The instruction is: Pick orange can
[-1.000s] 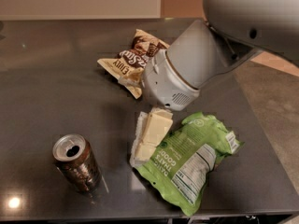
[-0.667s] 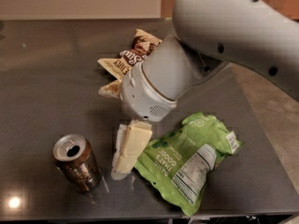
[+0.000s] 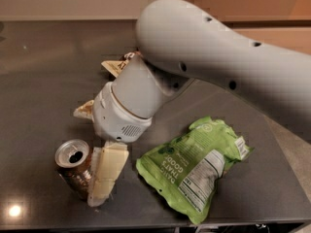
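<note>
The orange can stands upright near the front left of the dark table. It has a silver top with an open pull-tab hole and dark brownish-orange sides. My gripper, cream-coloured at the end of the big grey arm, reaches down right beside the can's right side and touches or nearly touches it. The can's right side is hidden behind the gripper.
A green chip bag lies flat just right of the gripper. A brown chip bag lies behind, mostly hidden by the arm. The table's front edge runs just below the can and the bag; its right edge is past the green bag.
The arm has swung left and down. The gripper moved from over the green bag's left edge to right against the can's right side. The can and bags have not moved.
</note>
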{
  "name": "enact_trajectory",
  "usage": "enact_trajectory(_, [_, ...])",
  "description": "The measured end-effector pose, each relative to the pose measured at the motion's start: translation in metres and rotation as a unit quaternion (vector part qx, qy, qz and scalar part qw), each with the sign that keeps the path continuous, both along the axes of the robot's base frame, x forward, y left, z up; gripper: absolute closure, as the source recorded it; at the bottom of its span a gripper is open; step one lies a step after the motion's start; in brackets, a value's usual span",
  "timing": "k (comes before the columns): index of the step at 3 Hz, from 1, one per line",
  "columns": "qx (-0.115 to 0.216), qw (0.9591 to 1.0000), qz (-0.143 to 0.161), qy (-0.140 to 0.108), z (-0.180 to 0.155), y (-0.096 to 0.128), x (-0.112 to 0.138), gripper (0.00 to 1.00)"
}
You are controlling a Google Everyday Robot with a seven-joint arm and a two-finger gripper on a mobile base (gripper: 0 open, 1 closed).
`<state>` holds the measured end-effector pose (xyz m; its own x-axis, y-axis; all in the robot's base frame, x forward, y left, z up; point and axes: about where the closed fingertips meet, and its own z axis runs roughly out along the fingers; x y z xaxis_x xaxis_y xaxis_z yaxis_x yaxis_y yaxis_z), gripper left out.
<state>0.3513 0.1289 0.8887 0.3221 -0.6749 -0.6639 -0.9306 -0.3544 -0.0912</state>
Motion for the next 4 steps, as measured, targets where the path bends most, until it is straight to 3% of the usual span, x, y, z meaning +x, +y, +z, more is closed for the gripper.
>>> enact_trajectory(1, [-0.007,0.9999,0.012,0.011,-0.006,0.008,-0.005,0.18])
enact_trajectory(2, [-0.009,0.9996,0.016,0.019,-0.003,0.009,-0.007,0.42])
enact_trajectory(4, [0.003,0.9994,0.003,0.033,0.029,-0.016,0.015,0.88])
